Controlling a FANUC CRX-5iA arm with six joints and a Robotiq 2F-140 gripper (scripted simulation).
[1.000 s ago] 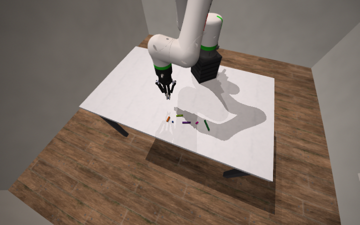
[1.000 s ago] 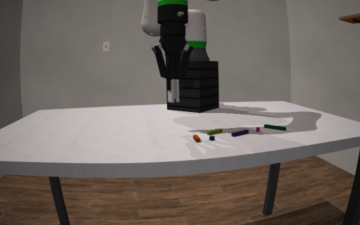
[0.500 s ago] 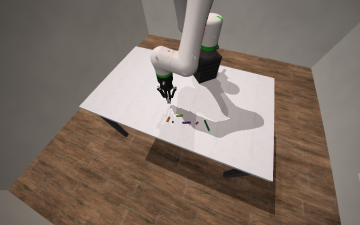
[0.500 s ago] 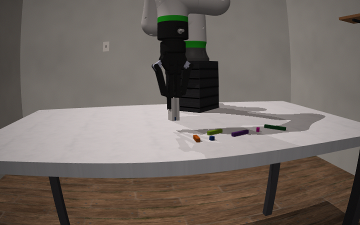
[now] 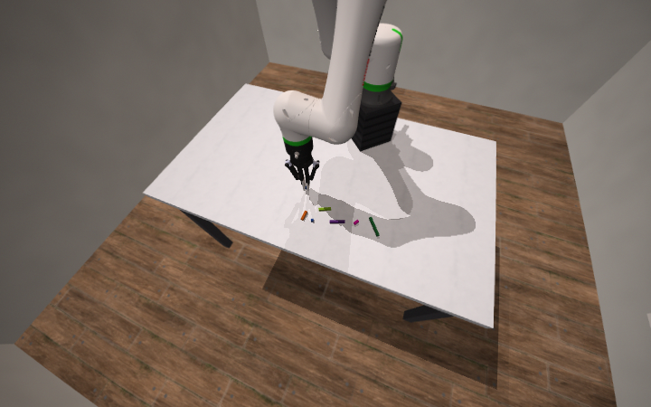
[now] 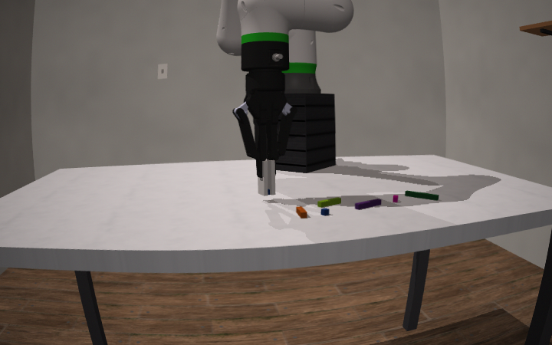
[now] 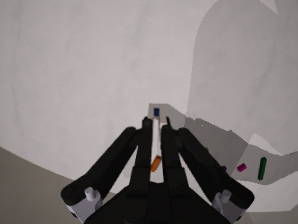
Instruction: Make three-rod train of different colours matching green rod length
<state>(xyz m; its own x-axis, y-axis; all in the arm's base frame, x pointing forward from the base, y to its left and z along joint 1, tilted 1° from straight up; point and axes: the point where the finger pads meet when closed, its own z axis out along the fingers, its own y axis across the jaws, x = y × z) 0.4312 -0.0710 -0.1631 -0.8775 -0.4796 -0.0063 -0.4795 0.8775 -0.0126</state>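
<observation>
Above the white worktop, left of the black pedestal my arm stands on, my gripper points straight down with its fingers drawn nearly together and clamped on something small. The tips themselves are pale grey, and in the wrist view a tiny blue speck sits between them; it looks like a blue rod, but at this size I cannot be sure. The tips hang a little above the surface, not touching it.

Taking the green rod as my landmark, every loose rod lies to its left in a rough row. Farthest left is the orange rod, nearest the front edge. Just right of it sits the small blue rod. Behind and between those and the next lies the lime rod, slightly angled. Right of that is the purple rod, then the little magenta rod, close beside the green rod's left end but apart from it. None of these rods touch one another. The green rod lies flat in my arm's shadow, the rightmost of all.
</observation>
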